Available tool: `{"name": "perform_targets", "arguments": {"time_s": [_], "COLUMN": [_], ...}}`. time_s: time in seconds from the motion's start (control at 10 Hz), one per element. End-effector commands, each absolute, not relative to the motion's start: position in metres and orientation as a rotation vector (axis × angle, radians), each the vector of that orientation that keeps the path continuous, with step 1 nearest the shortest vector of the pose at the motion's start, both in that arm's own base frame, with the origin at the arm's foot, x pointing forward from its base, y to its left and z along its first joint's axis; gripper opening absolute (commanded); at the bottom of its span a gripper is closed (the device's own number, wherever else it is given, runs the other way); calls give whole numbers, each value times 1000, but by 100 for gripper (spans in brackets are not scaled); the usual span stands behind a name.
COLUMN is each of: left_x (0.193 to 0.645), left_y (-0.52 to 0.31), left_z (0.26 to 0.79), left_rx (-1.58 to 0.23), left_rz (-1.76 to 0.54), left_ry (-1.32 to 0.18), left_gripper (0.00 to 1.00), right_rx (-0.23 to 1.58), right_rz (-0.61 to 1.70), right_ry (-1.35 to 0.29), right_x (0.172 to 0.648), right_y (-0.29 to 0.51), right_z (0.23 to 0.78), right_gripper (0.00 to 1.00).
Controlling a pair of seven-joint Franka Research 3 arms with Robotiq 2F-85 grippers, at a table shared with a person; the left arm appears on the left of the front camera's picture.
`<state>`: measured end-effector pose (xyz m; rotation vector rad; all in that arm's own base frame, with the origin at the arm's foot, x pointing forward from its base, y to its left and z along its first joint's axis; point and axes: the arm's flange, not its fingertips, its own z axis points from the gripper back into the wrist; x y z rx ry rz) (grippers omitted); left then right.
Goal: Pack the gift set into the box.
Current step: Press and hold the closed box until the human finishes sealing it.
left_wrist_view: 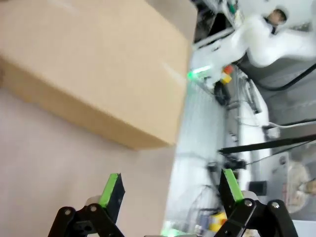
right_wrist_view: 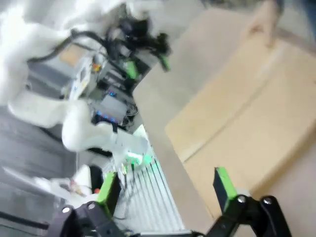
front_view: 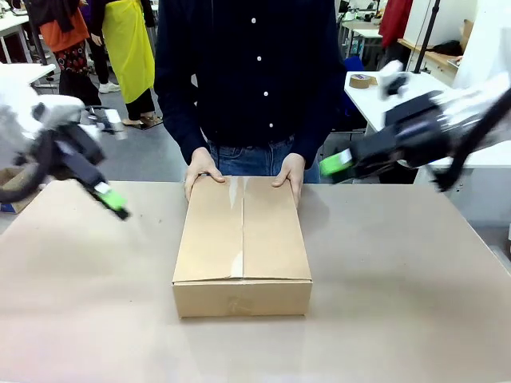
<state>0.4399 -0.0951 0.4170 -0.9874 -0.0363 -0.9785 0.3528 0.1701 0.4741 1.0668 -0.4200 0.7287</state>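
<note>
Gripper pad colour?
Bright green pads, clearest in the left wrist view.

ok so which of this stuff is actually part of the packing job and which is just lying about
Job:
- box, flaps shut
- person's hands on its far end
- left hand and right hand, both open, clear of the box

Lying about:
- tape roll on the side table behind
</note>
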Motion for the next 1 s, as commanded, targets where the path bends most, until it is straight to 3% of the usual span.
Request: {"name": "perform_targets", "arguments": {"time_s": [0.0,0.1,0.3,0.5,0.6,0.8,0.9], "left_x": [439,439,438,441,436,438,439], "left_y": [-56,-56,-85,-105,-109,-129,-140], "left_z": [430,430,415,416,410,386,373], "left_rx": [-1042,-1042,-1001,-1149,-1198,-1115,-1073], "left_rz": [-834,-834,-935,-1191,-1318,-1518,-1572], "left_ry": [63,63,-10,-602,-775,-886,-906], "left_gripper": [100,100,100,100,100,100,100], "right_rx": [953,1067,1046,1100,1123,1174,1127], "right_rz": [665,729,760,909,947,978,1018], "right_ry": [-198,-420,-335,-600,-724,-995,-1039], "right_x": [374,353,357,379,385,394,398], "right_y": [146,170,180,199,193,180,184], "right_z": [440,474,444,418,407,388,377], "right_gripper": [100,100,100,100,100,100,100]}}
